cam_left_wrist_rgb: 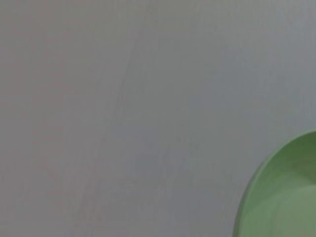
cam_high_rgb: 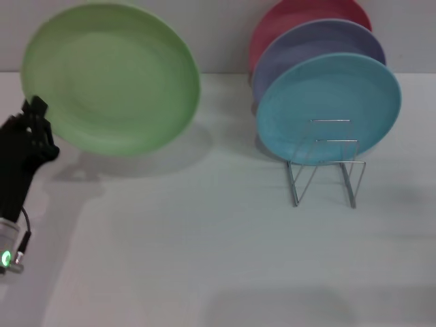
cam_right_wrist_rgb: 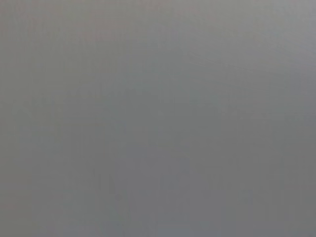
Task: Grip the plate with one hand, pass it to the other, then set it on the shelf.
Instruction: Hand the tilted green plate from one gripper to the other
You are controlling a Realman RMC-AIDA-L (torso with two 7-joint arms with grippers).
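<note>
The light green plate (cam_high_rgb: pixel 112 78) is held tilted in the air above the white table at the far left, and it casts a shadow below. My left gripper (cam_high_rgb: pixel 35 117) is shut on its lower left rim. A part of the plate also shows in the left wrist view (cam_left_wrist_rgb: pixel 286 197). The wire shelf (cam_high_rgb: pixel 325 167) stands on the table at the right, well apart from the plate. My right gripper is out of view; the right wrist view shows only a plain grey surface.
The shelf holds a turquoise-blue plate (cam_high_rgb: pixel 327 102) upright at its front, with a lavender plate (cam_high_rgb: pixel 320 44) and a red plate (cam_high_rgb: pixel 300 17) behind it. The white table (cam_high_rgb: pixel 204 259) stretches between the green plate and the shelf.
</note>
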